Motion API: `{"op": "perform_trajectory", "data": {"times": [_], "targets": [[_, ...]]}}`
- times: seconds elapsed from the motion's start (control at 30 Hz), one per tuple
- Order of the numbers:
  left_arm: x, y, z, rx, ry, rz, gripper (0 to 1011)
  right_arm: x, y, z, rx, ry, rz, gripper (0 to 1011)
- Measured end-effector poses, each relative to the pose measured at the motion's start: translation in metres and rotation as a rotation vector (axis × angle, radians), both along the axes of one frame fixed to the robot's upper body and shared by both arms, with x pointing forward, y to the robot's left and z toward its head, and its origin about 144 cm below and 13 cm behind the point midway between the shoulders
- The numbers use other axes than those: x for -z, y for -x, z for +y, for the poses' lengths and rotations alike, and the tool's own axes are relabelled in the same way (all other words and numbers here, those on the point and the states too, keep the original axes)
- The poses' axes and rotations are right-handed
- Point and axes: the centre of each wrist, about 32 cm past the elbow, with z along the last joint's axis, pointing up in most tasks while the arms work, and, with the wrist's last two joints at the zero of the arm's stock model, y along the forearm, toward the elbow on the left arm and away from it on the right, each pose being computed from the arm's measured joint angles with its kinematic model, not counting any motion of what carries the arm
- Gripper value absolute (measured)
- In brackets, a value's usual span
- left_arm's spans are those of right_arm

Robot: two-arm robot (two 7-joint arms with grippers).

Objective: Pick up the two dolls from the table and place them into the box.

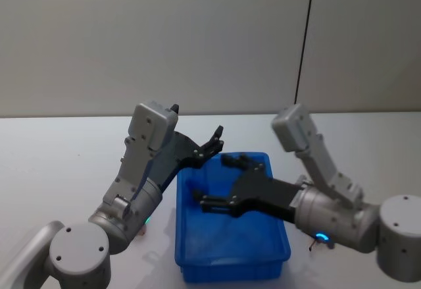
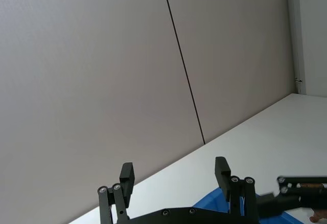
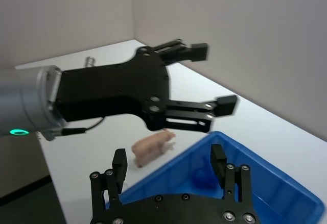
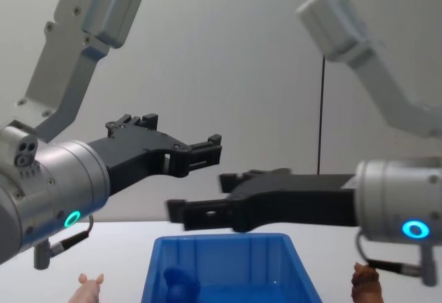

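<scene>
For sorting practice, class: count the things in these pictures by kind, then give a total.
Dolls: 2 (pink pig doll, brown doll)
Blue box: 1
Small blue item inside it: 1
Tools: 2 (left tool, right tool)
Total: 6

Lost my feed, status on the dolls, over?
Left gripper, right gripper open, empty, at box. Pink pig doll, brown doll on table. Nothing blocking.

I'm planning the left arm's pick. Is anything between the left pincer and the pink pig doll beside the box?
Nothing visible does. The left pincer hangs open, up near the box's left rim. The pink pig doll lies lower, on the table just outside that wall, with open air between them.
</scene>
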Motion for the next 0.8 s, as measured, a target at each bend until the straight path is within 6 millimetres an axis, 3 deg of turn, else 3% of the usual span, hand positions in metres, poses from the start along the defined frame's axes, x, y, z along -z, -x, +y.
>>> {"op": "perform_trajectory", "data": {"times": [0.43,0.8], "targets": [[0.000,0.000,0.000,0.000,0.000,0.000,1001,-0.001,0.009,-0.056,0.174,0.009,-0.035,1001],[0.000,0.000,0.000,0.000,0.000,0.000,1001,-0.004,0.026,-0.090,0.279,-0.046,-0.095,1001]]}}
